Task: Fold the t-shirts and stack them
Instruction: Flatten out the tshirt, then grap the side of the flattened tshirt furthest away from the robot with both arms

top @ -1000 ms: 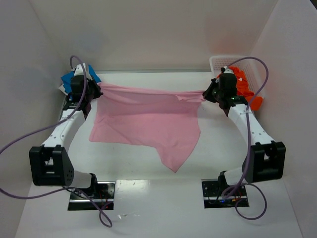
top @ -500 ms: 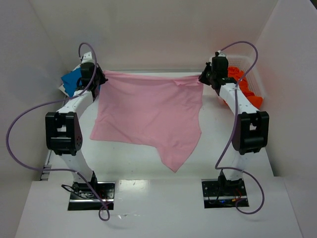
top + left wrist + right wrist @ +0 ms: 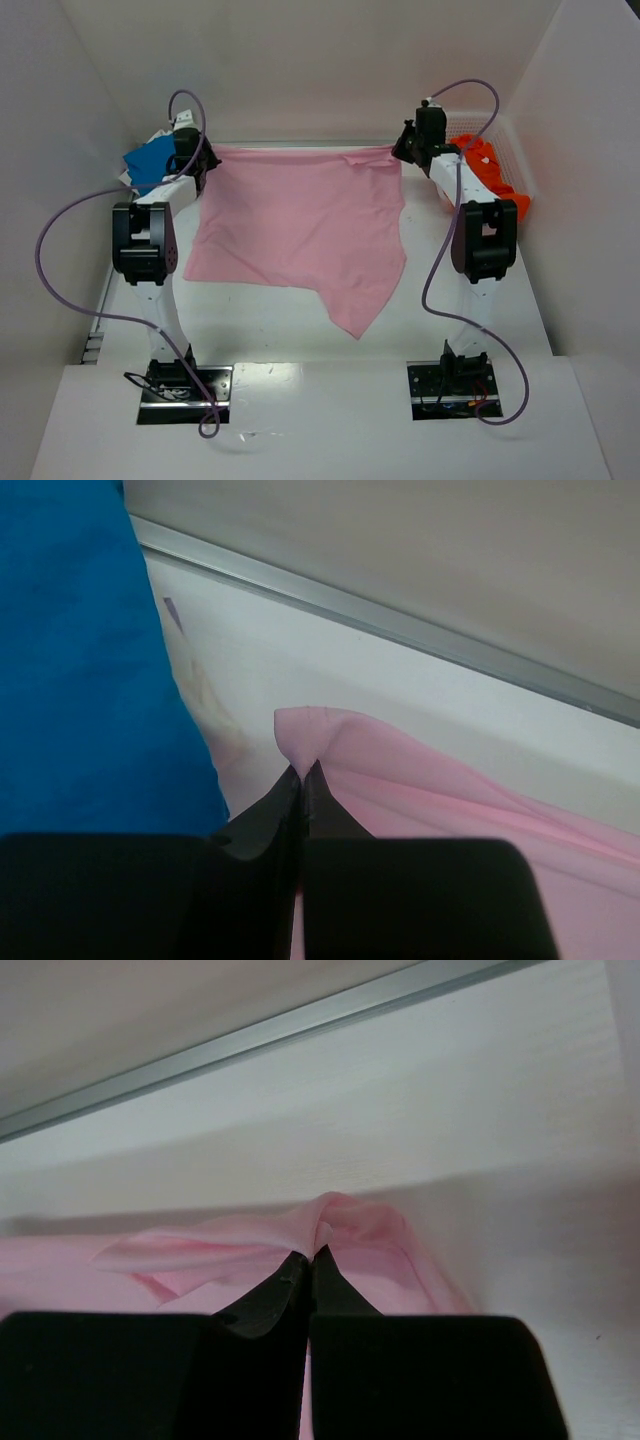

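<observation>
Camera overhead: pink t-shirt [image 3: 300,225] spread on white table [image 3: 280,325] between left gripper [image 3: 207,158] and right gripper [image 3: 400,155], white walls [image 3: 300,70] around. Left wrist: clamped on pink corner, blue t-shirt [image 3: 80,660] just left of jaws. Right wrist: pinching pink fold, metal rail [image 3: 300,1025] beyond.

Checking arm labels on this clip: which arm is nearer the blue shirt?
Left. The left arm pinches a far corner of the pink shirt right beside the blue shirt; the right arm holds the other far corner, next to the orange shirt.
</observation>
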